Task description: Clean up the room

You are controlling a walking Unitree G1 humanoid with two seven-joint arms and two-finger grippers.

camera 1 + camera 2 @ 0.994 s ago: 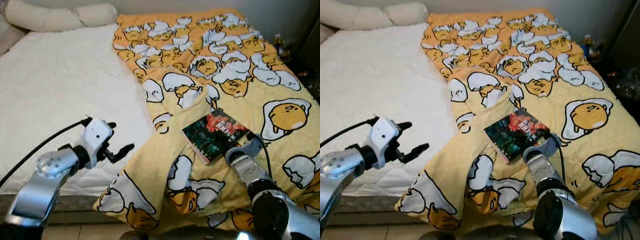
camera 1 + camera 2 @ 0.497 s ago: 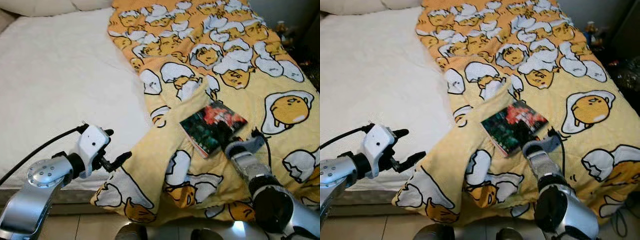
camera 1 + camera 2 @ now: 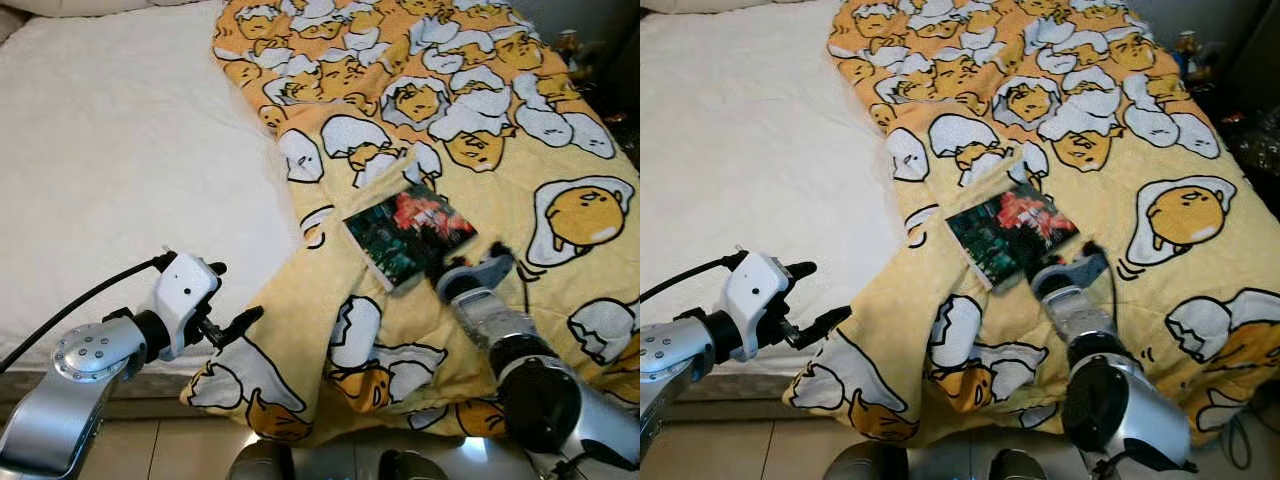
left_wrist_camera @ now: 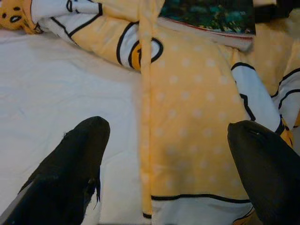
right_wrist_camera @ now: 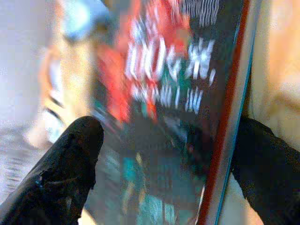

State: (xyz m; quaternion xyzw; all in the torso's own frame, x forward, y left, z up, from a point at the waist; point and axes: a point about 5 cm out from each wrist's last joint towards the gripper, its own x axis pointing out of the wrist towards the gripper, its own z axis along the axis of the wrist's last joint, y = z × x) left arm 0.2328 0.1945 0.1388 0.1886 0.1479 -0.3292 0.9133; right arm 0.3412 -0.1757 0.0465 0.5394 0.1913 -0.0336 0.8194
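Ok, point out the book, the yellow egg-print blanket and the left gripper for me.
book (image 3: pixel 409 235), left eye view, middle of its dark cover.
yellow egg-print blanket (image 3: pixel 560 160), left eye view, flat patterned stretch beyond the book.
left gripper (image 3: pixel 234 297), left eye view, midway between its two black fingertips.

The book (image 3: pixel 408 236) is lying on the yellow egg-print blanket (image 3: pixel 560 150) and is showing white lettering across the red part of its dark cover. From the head views the lettering is coming across as a small pale smear, too small to read. In the right wrist view the cover (image 5: pixel 159 108) is sitting close to the lens and the white characters are standing tall over the red, but the picture is blurring them, so only the number 100 is coming through. The blanket is carrying cartoon egg figures and no writing that can be made out.
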